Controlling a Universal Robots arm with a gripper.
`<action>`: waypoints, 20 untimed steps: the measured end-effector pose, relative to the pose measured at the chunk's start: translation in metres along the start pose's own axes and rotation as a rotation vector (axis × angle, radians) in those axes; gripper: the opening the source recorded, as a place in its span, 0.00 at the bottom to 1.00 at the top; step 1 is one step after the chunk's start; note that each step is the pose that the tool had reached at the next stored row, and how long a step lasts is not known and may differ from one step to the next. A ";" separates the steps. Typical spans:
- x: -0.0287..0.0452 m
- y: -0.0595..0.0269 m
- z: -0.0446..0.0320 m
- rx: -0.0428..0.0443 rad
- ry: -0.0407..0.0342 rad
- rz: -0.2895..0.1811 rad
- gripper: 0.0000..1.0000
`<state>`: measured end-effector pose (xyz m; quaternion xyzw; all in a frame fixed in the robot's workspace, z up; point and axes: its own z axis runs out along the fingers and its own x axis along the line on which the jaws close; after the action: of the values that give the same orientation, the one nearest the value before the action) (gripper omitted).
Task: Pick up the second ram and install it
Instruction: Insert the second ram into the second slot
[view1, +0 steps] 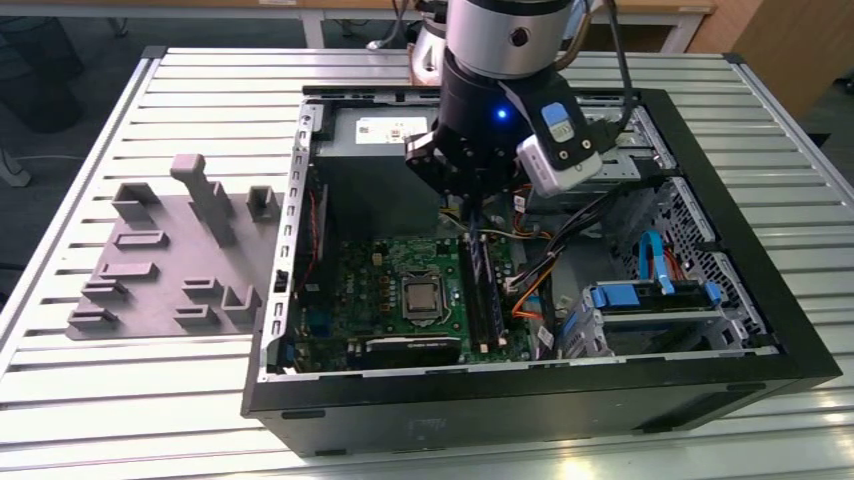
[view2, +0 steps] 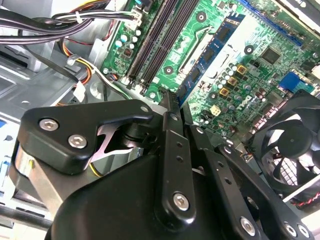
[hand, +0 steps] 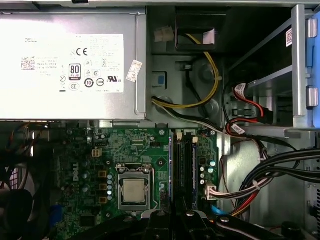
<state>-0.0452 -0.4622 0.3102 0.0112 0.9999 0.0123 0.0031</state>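
Ribbed metal tabletop (view1: 200, 400) in pale grey carries a grey plastic fixture (view1: 167, 255) with blocky posts and, on the exterior view's right of it, an open black tower case (view1: 534, 400) lying on its side. Inside lies a green motherboard (view1: 380, 275) with a square silver processor (hand: 134, 190) in a metal frame. Beside the processor run long black slot rails (hand: 182, 165). A round black fan (view2: 292, 145) sits at the board's edge. The bare-metal power supply (hand: 70, 65) bears a large white label crowded with print and approval marks, plus a small skewed sticker. Yellow, red and black cables (hand: 240, 120) loop past it, and blue plastic drive brackets (view1: 641, 295) stand further along.

The gripper (view1: 470, 222), matte black with bright screw heads, hangs straight over the slot rails, close above them. It is clamped on something thin. The ram cannot be picked out for sure; a thin dark edge rises among the rails directly beneath the gripper.
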 end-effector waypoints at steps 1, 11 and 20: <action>0.0000 -0.0001 0.0019 0.0000 0.0003 0.000 0.14; 0.0000 -0.0005 0.0200 0.0000 0.0032 0.000 0.14; -0.0008 -0.0010 0.0364 -0.0001 0.0033 0.000 0.14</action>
<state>-0.0442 -0.4623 0.2738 0.0112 0.9999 0.0124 0.0015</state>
